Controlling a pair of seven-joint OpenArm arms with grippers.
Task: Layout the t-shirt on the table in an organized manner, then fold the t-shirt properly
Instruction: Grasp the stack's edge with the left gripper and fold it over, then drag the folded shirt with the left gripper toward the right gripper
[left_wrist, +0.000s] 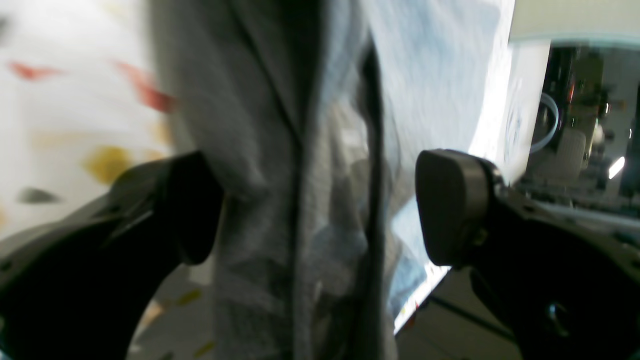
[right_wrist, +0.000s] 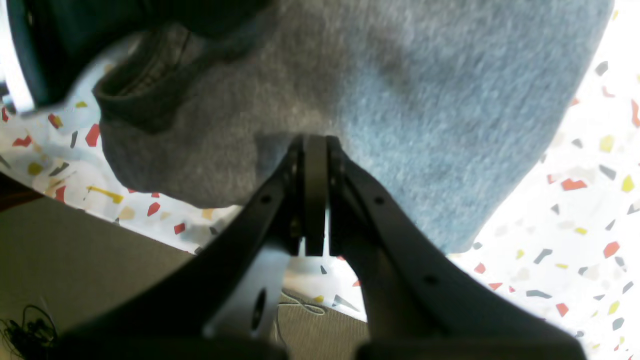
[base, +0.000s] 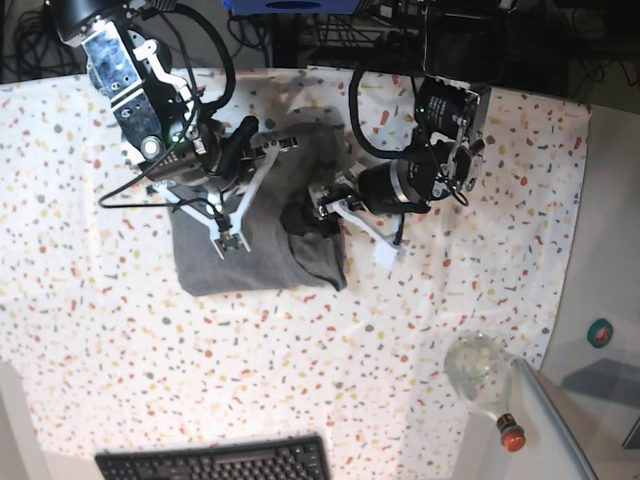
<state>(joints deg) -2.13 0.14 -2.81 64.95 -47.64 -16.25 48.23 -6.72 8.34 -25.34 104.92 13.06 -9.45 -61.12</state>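
A: What is the left gripper (left_wrist: 320, 210) doing?
B: Its jaws are standing wide apart, a bunched fold of the t-shirt (base: 255, 255) hanging between them.
A: And the right gripper (right_wrist: 314, 150)?
B: Pressed together, its tips hovering just above the grey cloth lying on the table (base: 100, 330).

From my base view, the t-shirt (base: 250, 240) lies on the table (base: 90, 330), towards its far edge. The right gripper (base: 228, 240) hovers just above the t-shirt, over its far half. The left gripper (base: 315, 212) sits at the t-shirt's right edge, straddling a raised fold of it (left_wrist: 300, 175). The keyboard (base: 215, 462) lies nearer me than the t-shirt; the bottle (base: 482, 378) lies to the t-shirt's near right.
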